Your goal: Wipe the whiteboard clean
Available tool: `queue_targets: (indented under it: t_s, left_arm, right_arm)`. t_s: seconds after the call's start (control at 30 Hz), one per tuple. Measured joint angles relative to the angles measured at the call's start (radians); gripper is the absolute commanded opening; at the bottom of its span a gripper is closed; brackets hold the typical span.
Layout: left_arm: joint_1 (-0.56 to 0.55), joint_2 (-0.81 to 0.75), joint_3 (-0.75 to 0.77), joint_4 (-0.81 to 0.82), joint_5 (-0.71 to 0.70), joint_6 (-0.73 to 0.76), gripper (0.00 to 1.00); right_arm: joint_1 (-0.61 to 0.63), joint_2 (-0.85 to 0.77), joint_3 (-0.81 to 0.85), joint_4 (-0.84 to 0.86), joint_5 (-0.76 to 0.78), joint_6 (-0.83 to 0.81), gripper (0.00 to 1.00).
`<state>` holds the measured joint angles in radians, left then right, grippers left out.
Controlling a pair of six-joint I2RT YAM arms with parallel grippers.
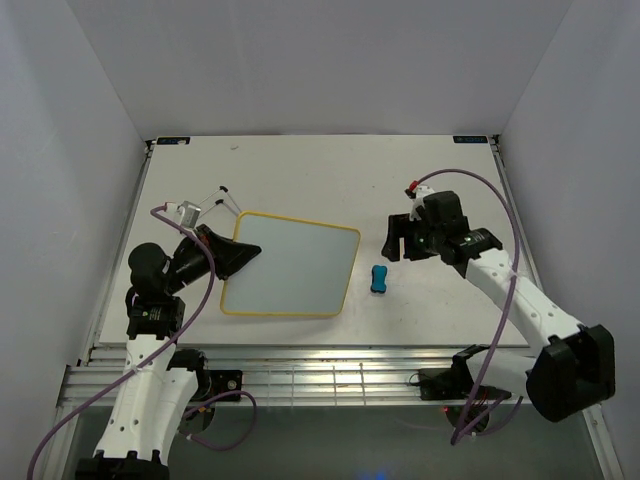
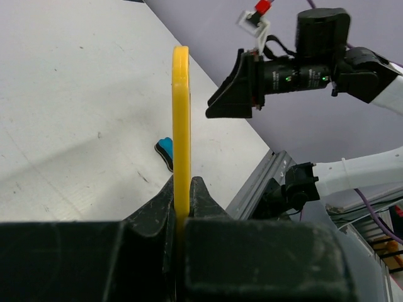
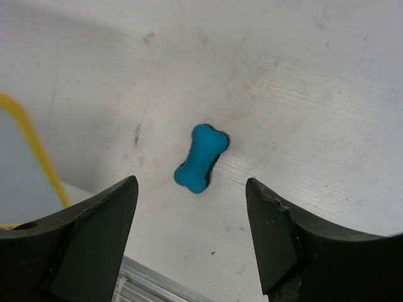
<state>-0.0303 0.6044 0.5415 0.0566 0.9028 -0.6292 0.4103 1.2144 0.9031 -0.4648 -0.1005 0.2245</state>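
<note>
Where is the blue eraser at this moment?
In the top view, the blue eraser lies on the table just right of the whiteboard, apart from it, close by the open right tool.

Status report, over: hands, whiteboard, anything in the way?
Left hand shut on whiteboard rim. Right hand open near blue eraser, not gripping. No writing visible on board. Nothing between hand and eraser.

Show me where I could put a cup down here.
Bare: the table's far strip between the whiteboard and back wall, and the patch between the blue eraser and the near edge. Crowded: the middle, where left fingers clamp the whiteboard and open right fingers hang by the eraser.
</note>
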Motion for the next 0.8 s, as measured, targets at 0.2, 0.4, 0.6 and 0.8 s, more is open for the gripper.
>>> queue_targets:
  t_s: [0.2,0.4,0.6,0.8]
  left_arm:
    - [0.000,0.000,0.000,0.002,0.043,-0.018,0.00]
    - [0.000,0.001,-0.010,0.017,0.106,-0.025,0.00]
    - [0.000,0.013,-0.011,0.049,0.164,-0.037,0.00]
    - [0.000,0.016,-0.027,0.111,0.190,-0.096,0.00]
  right_arm:
    - [-0.005,-0.217,-0.048,0.134,-0.260,-0.058,0.78]
    - [-0.003,-0.289,-0.091,0.213,-0.452,-0.142,0.87]
    - [-0.002,-0.138,0.106,0.155,-0.576,-0.233,0.83]
    - [-0.003,-0.052,0.174,0.079,-0.691,-0.314,0.82]
